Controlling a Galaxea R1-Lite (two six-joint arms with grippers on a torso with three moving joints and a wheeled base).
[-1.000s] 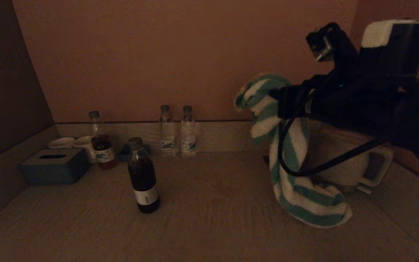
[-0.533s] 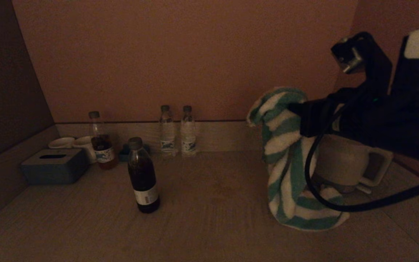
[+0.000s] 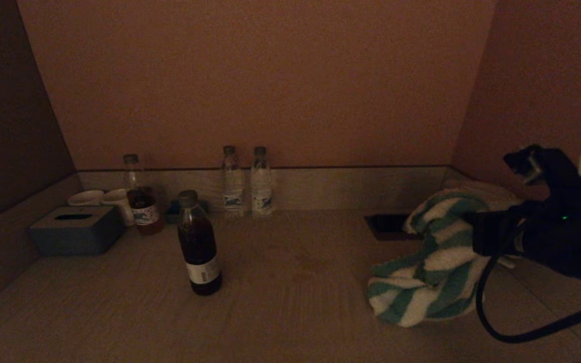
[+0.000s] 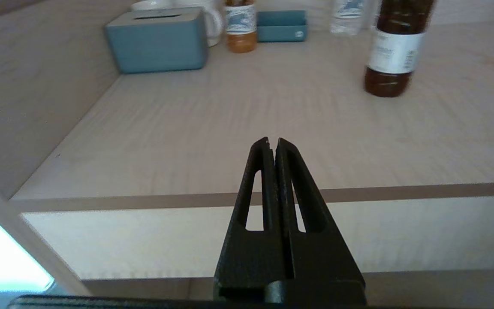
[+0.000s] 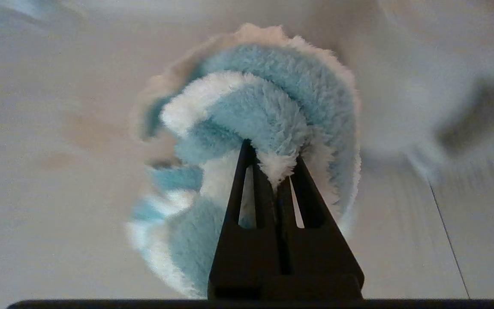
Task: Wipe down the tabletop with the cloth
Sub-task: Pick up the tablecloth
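The right pincer (image 5: 275,165) is clamped on a fold of the striped cloth (image 3: 429,262), gripping it near one end so the loose remainder can bunch onto the worktop (image 3: 290,302) and serve as the wiping pad. The cloth sits at the right side of the worktop, its upper fold pinched between the fingers and its lower folds resting on the surface just below and in front of the pincer. The dark bottle (image 3: 198,243), tissue box (image 3: 76,229) and two water bottles (image 3: 245,180) stand well apart to the left and back, which probably leaves the middle as the stretch to wipe. The left pincer (image 4: 273,143) hangs off the front edge with its fingers pressed together, holding nothing.
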